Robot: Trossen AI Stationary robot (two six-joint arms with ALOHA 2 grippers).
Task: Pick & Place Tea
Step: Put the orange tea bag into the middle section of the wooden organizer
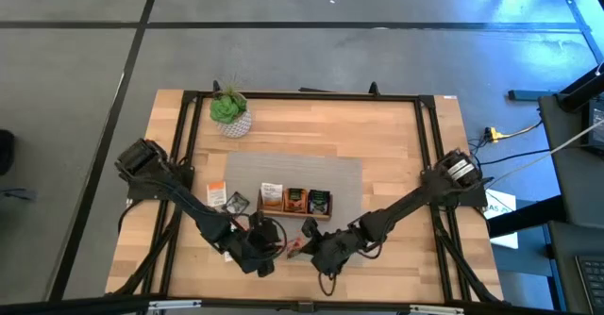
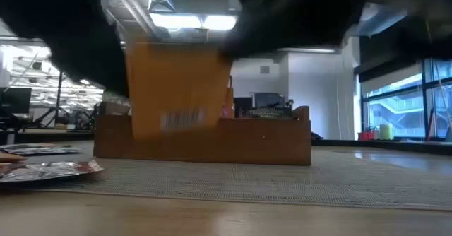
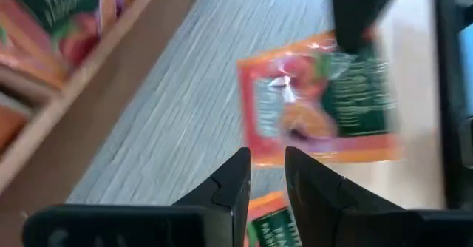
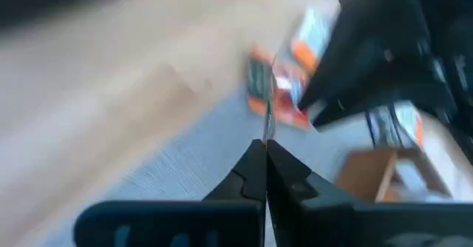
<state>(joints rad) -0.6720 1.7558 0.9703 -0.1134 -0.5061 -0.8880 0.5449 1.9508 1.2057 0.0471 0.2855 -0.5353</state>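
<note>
Light wood table, grey woven mat (image 1: 344, 178) across its middle, open office behind.

Landmark = long brown wooden three-compartment tray (image 1: 295, 202) on the mat.

Nearest the front edge, on the near side of the tray, both grippers sit close together. Right gripper (image 4: 264, 158): fingers pinched together on the edge of a flat orange-and-white foil tea sachet (image 4: 270, 92), seen edge-on in its wrist view. In the low view an orange sachet (image 2: 176, 87) hangs off the table in front of the tray, so it looks lifted clear. Left gripper (image 3: 267, 174): fingers narrowly apart, nothing between them, hovering over the mat just in front of the tray; another orange sachet (image 3: 321, 99) lies flat below it.

More loose sachets (image 1: 226, 199) lie just beside the tray's left end. The tray's compartments already hold sachets standing upright.

Beyond the tray, towards the far left corner: small green plant in a white pot (image 1: 229, 110).

Handling call: sachet is very light, thin, floppy, slick foil. Pinch at one edge, deep enough not to slip. It'll swing and bend, so lower it edge-first into a compartment
</note>
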